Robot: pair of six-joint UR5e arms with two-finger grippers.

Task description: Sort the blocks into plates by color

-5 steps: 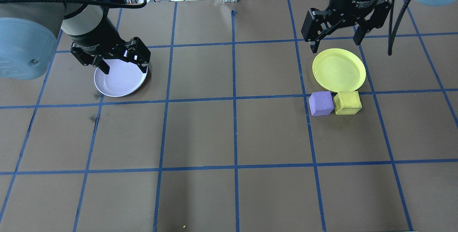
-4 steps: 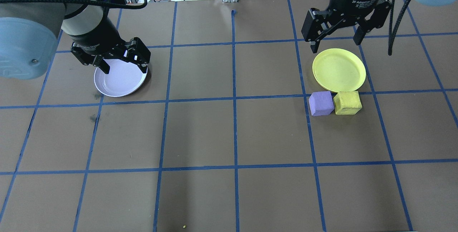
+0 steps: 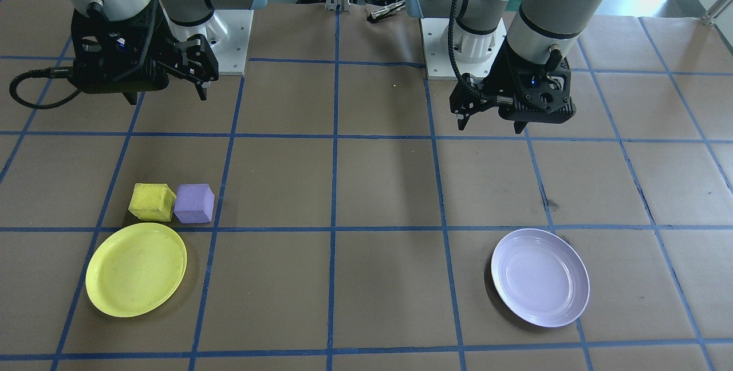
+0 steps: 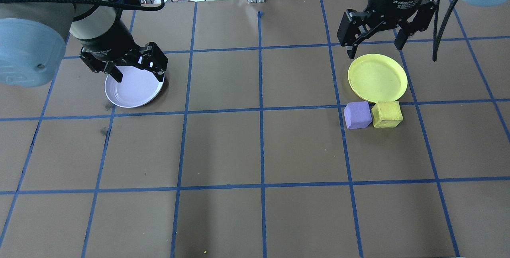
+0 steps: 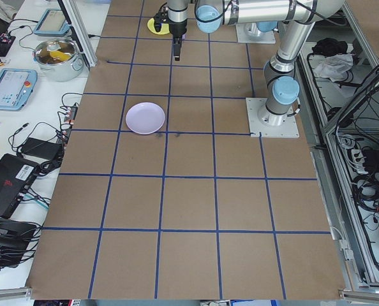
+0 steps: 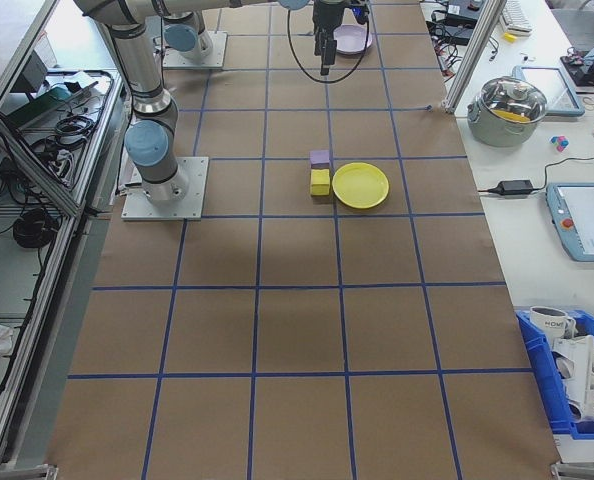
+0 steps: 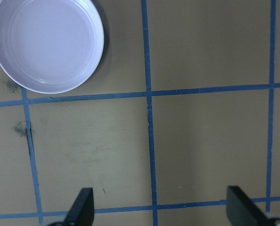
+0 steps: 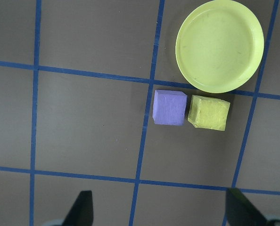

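I see both blocks untouched on the bench, purple block (image 4: 357, 115) touching yellow block (image 4: 387, 114), just beside the yellow plate (image 4: 377, 77). My right gripper (image 4: 376, 40) and left gripper (image 4: 131, 69) hang spread, empty. Grabbing one block risks nudging its neighbour.

I see two blocks (image 4: 373, 114) touching side by side on the tabletop (image 4: 255, 150), just before the right plate (image 4: 377, 78); the other plate (image 4: 134, 89) lies far left.

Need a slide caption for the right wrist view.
Purple block and yellow block side by side beside the empty yellow plate.
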